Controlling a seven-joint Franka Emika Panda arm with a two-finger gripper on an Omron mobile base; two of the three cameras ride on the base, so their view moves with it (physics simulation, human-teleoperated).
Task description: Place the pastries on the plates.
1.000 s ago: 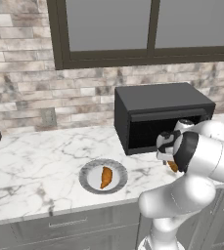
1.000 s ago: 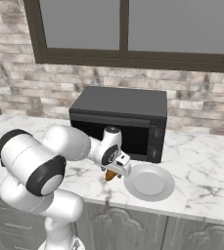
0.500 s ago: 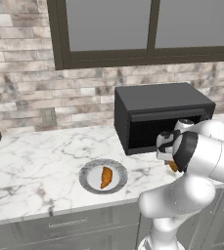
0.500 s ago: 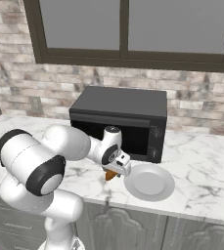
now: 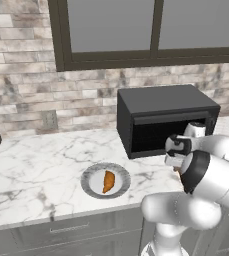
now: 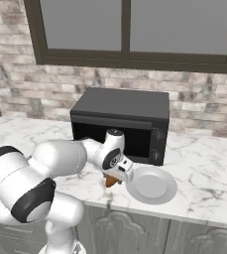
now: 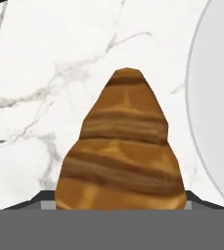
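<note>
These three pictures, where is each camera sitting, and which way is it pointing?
Left base view: behind the arm's left, looking forward and down at the counter, microwave and a plate holding a croissant; white arm at lower right.
Right base view: behind its right; arm at lower left, gripper shut on a second croissant beside an empty plate.
Hand view: along the gripper at that second croissant.
Both base views share the microwave and counter.
</note>
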